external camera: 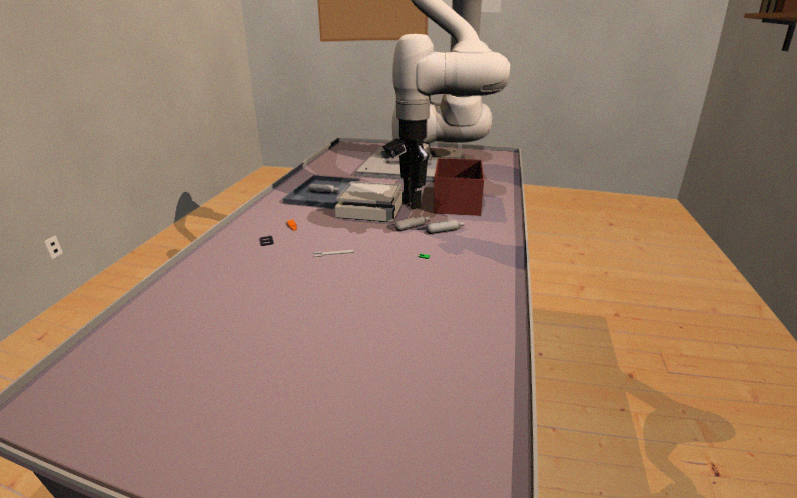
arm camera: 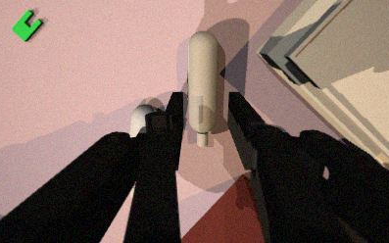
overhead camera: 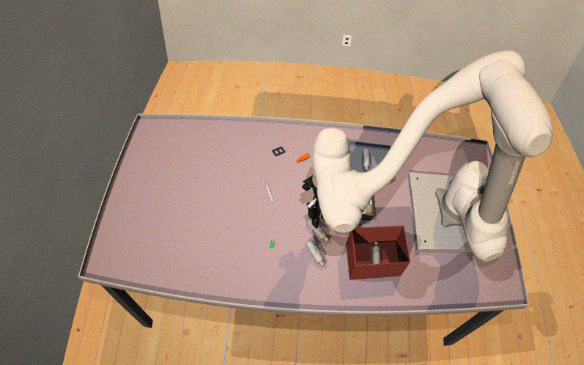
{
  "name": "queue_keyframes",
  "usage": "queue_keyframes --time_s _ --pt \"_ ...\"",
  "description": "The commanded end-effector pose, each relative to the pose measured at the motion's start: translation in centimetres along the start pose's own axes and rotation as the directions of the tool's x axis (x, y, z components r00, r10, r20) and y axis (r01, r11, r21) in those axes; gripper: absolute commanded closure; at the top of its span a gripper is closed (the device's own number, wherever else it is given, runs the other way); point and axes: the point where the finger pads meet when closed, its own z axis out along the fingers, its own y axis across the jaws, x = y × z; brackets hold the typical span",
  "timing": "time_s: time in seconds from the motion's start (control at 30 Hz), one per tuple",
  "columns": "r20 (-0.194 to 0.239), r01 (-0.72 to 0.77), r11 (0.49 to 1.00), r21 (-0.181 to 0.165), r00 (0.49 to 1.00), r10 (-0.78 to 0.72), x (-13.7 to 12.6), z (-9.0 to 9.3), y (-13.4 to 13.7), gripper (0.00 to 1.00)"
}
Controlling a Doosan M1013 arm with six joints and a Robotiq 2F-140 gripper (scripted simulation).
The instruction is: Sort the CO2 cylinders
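Observation:
Two grey CO2 cylinders lie on the table left of the red scrap bin. The nearer cylinder lies straight under my gripper, which is open with a narrow gap and hangs above it, holding nothing. The other cylinder lies beside it, partly hidden by a finger in the wrist view. One cylinder lies in the bin. Another cylinder lies in the grey tray. The scale sits between tray and bin.
A green clip, a white tool, an orange piece and a black buckle lie to the left. The arm's grey base plate is at the right.

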Motion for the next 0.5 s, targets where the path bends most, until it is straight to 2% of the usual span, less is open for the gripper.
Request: queue_keyframes --time_s 0.0,0.23,0.47 --pt "-0.001 0.000 1.000 0.002 1.000 0.000 0.0 0.3 -0.1 0.69" --pt "-0.001 0.000 1.000 0.002 1.000 0.000 0.0 2.7 -0.1 0.69" --pt "-0.001 0.000 1.000 0.002 1.000 0.000 0.0 3.4 -0.1 0.69"
